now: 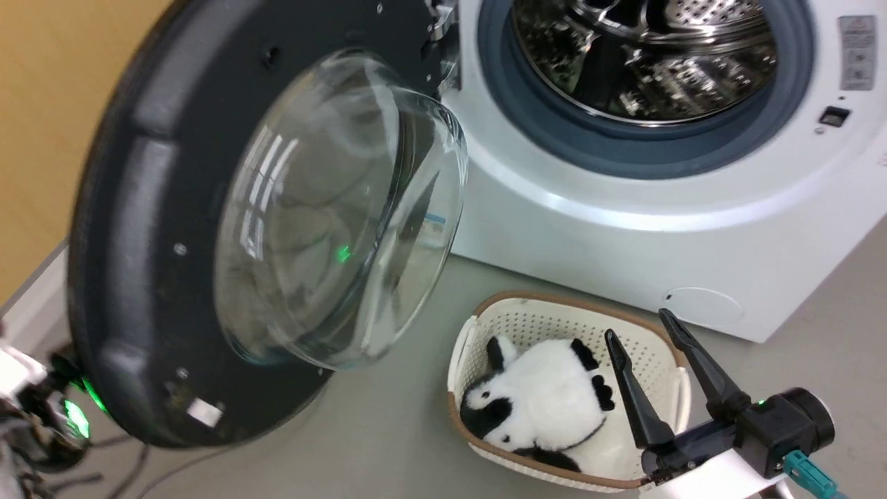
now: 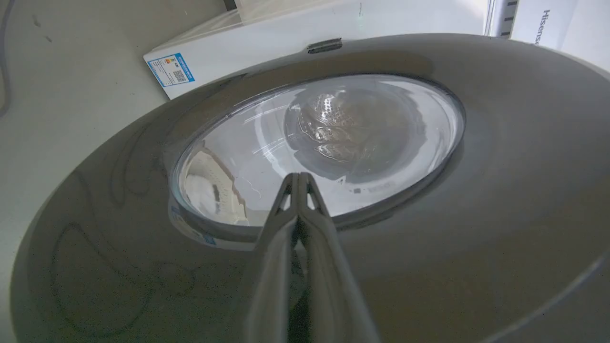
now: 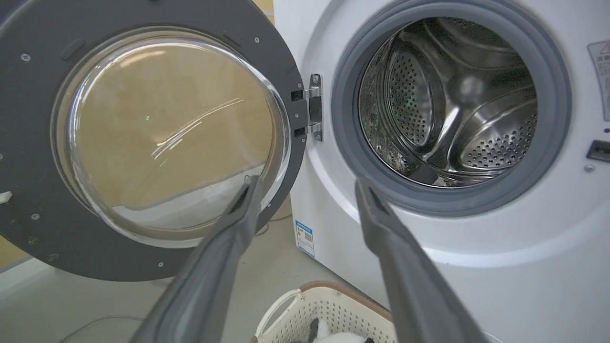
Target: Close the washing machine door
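The washing machine door stands swung open on its hinge at the left of the washing machine, its glass bowl bulging toward the bare steel drum. The left gripper has its fingers pressed together, tips at the door's outer face by the window's rim; whether they touch it I cannot tell. The right gripper hangs with fingers apart over a cream basket on the floor just beside the machine's front, a panda toy inside.
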Available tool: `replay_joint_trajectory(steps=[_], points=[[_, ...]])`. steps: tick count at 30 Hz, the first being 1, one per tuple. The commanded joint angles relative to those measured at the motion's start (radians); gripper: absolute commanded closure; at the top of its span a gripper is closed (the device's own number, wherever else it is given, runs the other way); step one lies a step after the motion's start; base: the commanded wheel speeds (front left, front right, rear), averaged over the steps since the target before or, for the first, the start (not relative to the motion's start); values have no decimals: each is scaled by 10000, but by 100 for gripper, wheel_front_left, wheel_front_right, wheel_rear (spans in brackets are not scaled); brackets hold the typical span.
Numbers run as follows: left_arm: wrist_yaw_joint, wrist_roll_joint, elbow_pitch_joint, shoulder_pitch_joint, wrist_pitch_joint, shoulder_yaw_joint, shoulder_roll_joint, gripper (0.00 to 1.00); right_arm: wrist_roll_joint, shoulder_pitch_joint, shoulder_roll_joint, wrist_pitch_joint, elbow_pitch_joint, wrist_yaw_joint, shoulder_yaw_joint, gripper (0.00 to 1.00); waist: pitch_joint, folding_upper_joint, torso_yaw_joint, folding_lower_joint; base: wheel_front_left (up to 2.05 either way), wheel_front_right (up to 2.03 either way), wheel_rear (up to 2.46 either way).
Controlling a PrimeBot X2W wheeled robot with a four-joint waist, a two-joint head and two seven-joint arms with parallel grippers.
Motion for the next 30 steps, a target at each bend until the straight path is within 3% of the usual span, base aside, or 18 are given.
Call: replay_joint_trajectory(steps=[1, 8, 13, 18, 19, 20, 30], points=[[52, -135, -398, 401, 343, -169, -354, 100, 74, 102, 78, -44, 30, -7, 9, 0, -174, 0, -214, 0, 0, 0, 0], [336, -719, -2614, 2140, 1753, -1089, -1673, 100, 87, 141, 219, -44, 76, -7, 3, 0, -355, 0, -1110, 0, 0, 0, 0], [701, -1390, -3653, 3191, 1761, -2288, -1914, 100, 87, 176, 251, -44, 126, -7, 12, 0, -348, 0, -1885, 0, 0, 0, 0], [870, -2756, -4112, 3783, 359, -4245, -1924, 100, 55, 151, 264, -44, 159, -7, -11, 0, -217, 0, -2746, 0, 0, 0, 0], [870, -2756, -4112, 3783, 359, -4245, -1924, 100, 55, 151, 264, -44, 159, -7, -11, 0, -217, 0, -2746, 0, 0, 0, 0], [806, -3058, -4200, 3863, -197, -4885, -1925, 100, 32, 98, 265, -44, 140, -7, -5, 0, -123, 0, -3145, 0, 0, 0, 0], [260, -3088, -3539, 2954, -2880, -6676, -1927, 100, 41, -170, 347, -44, 47, -7, -259, 0, 629, 0, -5060, 0, 0, 0, 0]])
